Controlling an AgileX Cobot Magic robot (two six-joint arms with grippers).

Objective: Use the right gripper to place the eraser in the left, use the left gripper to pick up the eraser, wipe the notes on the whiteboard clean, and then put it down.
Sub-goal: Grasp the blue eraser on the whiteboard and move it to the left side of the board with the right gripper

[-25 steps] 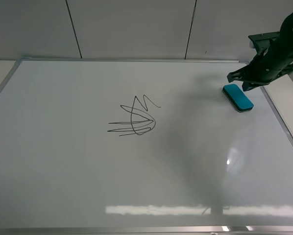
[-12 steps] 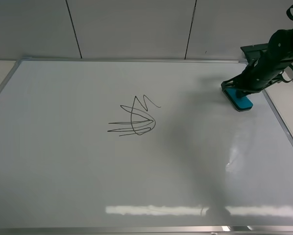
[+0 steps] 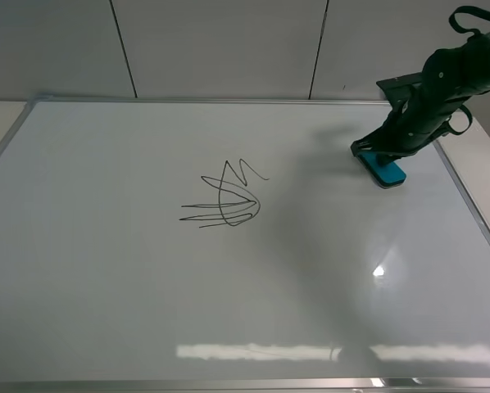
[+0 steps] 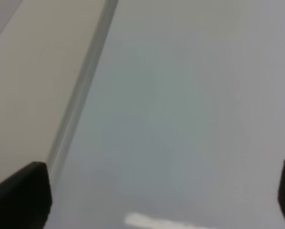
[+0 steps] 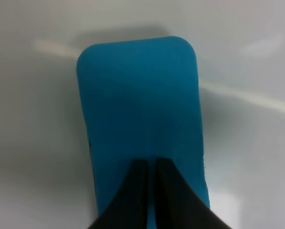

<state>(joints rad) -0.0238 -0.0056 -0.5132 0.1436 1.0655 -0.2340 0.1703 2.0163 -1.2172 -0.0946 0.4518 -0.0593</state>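
The teal-blue eraser (image 3: 386, 173) lies flat on the whiteboard (image 3: 229, 295) near its right edge. My right gripper (image 3: 373, 153) is down on the eraser's top. In the right wrist view its two fingers (image 5: 137, 191) are pressed almost together over the eraser (image 5: 137, 105), not around its sides. The notes (image 3: 226, 197), a black marker scribble, sit left of the board's middle, far from the eraser. My left gripper (image 4: 154, 193) is open and empty over bare board; it is out of the exterior high view.
The board's silver frame (image 3: 212, 100) runs along the back edge, and its left rail (image 4: 80, 100) shows in the left wrist view beside a beige tabletop (image 4: 28, 86). A grey panelled wall (image 3: 220, 45) stands behind the board.
My right gripper came down onto the eraser and moved left. The eraser has slid a little to the left with it.
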